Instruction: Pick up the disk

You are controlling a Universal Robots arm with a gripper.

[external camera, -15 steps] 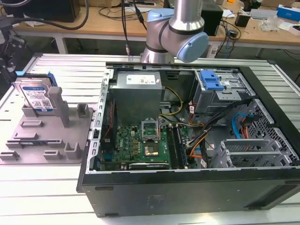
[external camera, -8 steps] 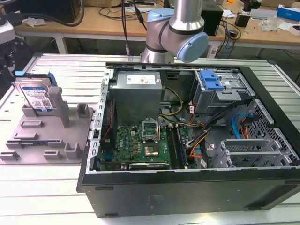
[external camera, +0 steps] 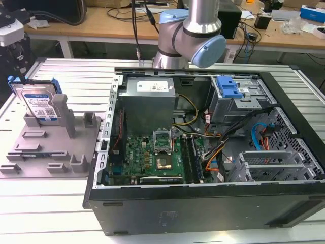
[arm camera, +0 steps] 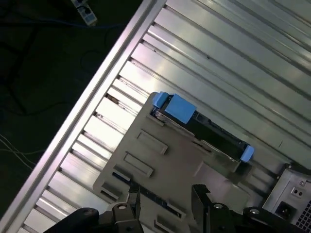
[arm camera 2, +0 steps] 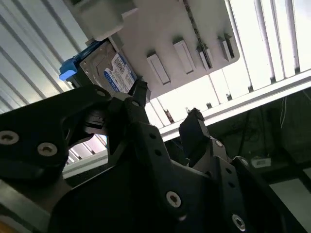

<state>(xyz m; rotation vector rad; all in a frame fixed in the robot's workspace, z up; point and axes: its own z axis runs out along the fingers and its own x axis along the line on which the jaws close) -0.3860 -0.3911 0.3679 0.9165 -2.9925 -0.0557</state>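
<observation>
The disk (external camera: 38, 101) is a silver drive with a white-and-blue label and a blue frame. It stands on edge in the grey fixture (external camera: 51, 147) at the exterior view's left. In the first wrist view the disk (arm camera: 201, 126) shows edge-on from above, well below my gripper (arm camera: 166, 196). In the second wrist view its labelled face (arm camera 2: 109, 70) shows beyond my gripper (arm camera 2: 167, 104). The black fingers (arm camera 2: 194, 121) stand apart with nothing between them, so the gripper is open. The arm (external camera: 195, 30) rises behind the computer case.
An open computer case (external camera: 203, 152) lies on the ribbed metal table (external camera: 76, 76), to the exterior view's right of the fixture. A blue bracket (external camera: 228, 86) sits inside it. The table's edge (arm camera: 97, 92) runs near the fixture. A cluttered workbench (external camera: 101, 25) stands behind.
</observation>
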